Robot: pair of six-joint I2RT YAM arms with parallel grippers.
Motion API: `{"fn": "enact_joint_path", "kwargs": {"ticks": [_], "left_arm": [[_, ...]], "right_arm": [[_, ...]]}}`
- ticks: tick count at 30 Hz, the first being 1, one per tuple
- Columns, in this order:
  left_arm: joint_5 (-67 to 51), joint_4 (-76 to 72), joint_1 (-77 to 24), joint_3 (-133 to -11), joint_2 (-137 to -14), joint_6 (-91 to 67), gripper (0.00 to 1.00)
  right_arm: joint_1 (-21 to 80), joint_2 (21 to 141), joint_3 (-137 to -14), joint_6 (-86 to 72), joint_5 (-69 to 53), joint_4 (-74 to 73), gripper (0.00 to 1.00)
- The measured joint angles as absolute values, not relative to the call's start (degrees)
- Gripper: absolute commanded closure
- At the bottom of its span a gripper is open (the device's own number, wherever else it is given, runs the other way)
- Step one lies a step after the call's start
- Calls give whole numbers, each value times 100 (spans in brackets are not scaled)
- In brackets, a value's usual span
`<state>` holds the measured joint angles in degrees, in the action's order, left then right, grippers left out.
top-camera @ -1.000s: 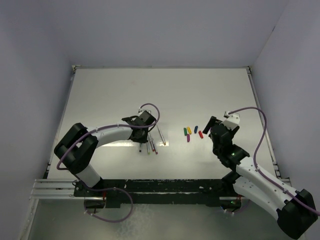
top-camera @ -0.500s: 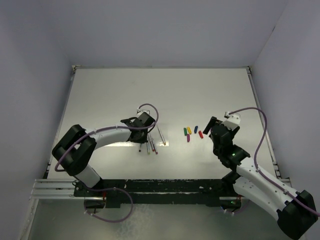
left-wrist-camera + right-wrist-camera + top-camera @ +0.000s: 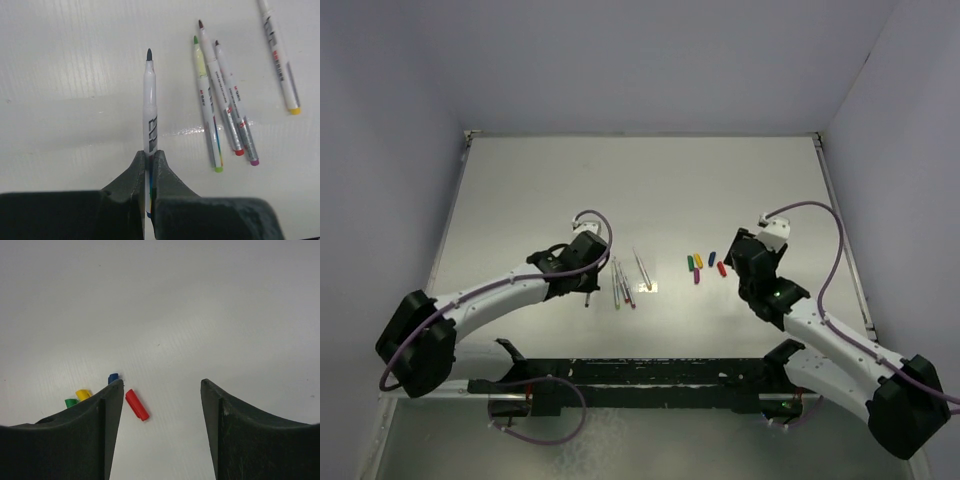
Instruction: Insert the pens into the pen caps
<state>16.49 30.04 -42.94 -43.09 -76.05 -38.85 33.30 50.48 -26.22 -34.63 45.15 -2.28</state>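
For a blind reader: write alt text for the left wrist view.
The left hand is shut on a pen with a dark tip, pointing away over the white table. Four more pens lie to its right, three side by side.

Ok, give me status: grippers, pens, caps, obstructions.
Left gripper shut on dark-tipped pen. Right gripper open, by red cap. Four pens lying loose, none capped. Nothing in the way.

On the table (image 3: 650, 190), four pens (image 3: 622, 284) lie left of the pen caps (image 3: 697, 260), a gap between them.
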Motion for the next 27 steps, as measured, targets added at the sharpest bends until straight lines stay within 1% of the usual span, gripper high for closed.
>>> {"fn": "enact_joint_path", "kwargs": {"ticks": [1, 2, 3, 4, 5, 6, 7, 9, 10, 12, 16, 23, 27], "left_arm": [[1658, 2932, -4294, -4283, -7376, -3833, 100], [1660, 2864, -4294, -4261, -7203, -3765, 100], [1656, 2788, -4294, -4235, -7070, -3695, 100], [1638, 2687, -4294, -4193, -6921, -3610, 100], [1616, 2596, -4294, -4154, -6836, -3540, 100], [1581, 2497, -4294, -4108, -6748, -3459, 100], [1559, 2434, -4294, -4082, -6707, -3402, 100], [1487, 2283, -4294, -4038, -6672, -3275, 100], [1457, 2233, -4294, -4036, -6676, -3218, 100], [1358, 2099, -4294, -4036, -6676, -3142, 100], [1094, 1706, -4294, -3983, -6692, -2991, 100], [685, 1116, -4327, -3629, -6692, -2816, 100], [550, 943, -4327, -3485, -6685, -2711, 100]], "right_arm": [[3330, 5190, -2687, -3465, 4482, -233, 45], [3330, 5312, -2742, -3459, 4442, -235, 55], [3330, 5465, -2799, -3463, 4388, -237, 71], [3330, 5625, -2858, -3468, 4346, -242, 84], [3330, 5749, -2904, -3452, 4289, -257, 89], [3330, 5902, -2963, -3483, 4226, -272, 89], [3330, 6020, -3006, -3507, 4187, -276, 87], [3330, 6272, -3103, -3548, 4066, -290, 81], [3330, 6361, -3135, -3562, 4012, -290, 76], [3330, 6479, -3164, -3594, 3863, -272, 73], [3330, 6630, -3170, -3664, 3489, -165, 72], [3330, 7286, -3260, -3782, 3020, 183, 55], [3330, 7660, -3341, -3809, 2840, 329, 52]]}}
